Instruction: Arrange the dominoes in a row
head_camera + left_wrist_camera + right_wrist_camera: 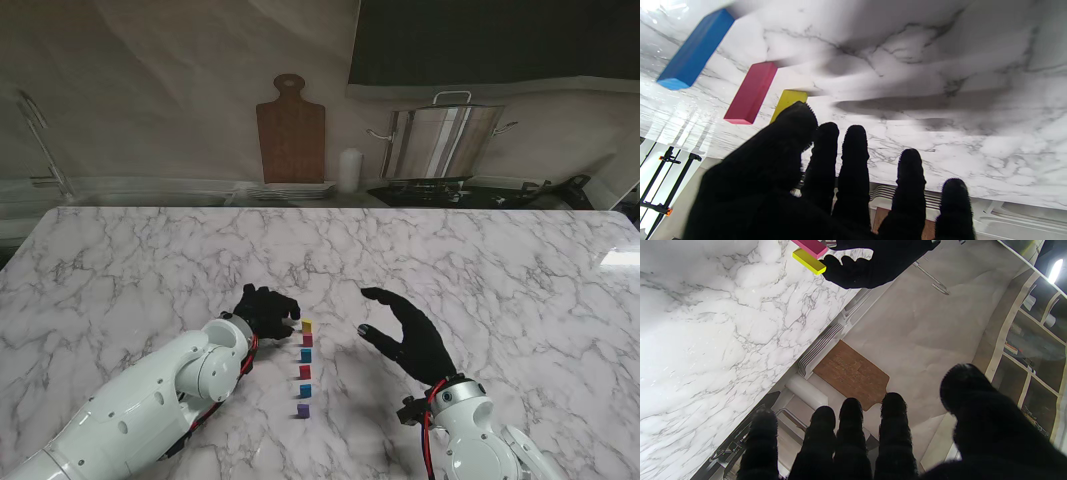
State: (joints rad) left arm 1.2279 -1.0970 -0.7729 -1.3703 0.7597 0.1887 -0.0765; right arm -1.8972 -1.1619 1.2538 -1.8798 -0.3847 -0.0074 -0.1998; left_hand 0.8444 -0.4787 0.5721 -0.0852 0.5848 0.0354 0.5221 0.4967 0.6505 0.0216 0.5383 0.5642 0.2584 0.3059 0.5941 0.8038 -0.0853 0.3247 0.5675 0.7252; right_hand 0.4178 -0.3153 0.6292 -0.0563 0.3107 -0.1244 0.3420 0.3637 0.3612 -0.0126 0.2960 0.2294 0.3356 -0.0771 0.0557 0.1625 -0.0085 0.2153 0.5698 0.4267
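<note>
On the marble counter (150,260), between the two hands: a line of upright dominoes running away from me, purple domino (302,410) nearest, then blue (305,390), red (305,371), teal (305,354), magenta (307,340), and yellow domino (307,326) at the far end. Left hand (266,311) just beside the far end of the line, fingers curled inward, fingertips close to the yellow piece; cannot tell from the stand view whether touching it or holding anything. Left wrist view: fingers (853,156) spread and straight, nothing seen between them, thumb tip overlapping the yellow domino (788,100) in the picture. Right hand (405,335) well apart on the other side, fingers spread, holding nothing. Main risk, judged: a brush from the left thumb or knuckles while pulling away, tipping the yellow piece toward me and felling the whole line, spacing being tight. Second risk: sleeve or forearm sweeping the near pieces on retreat. Slow, straight lift advised, away from the row.
</note>
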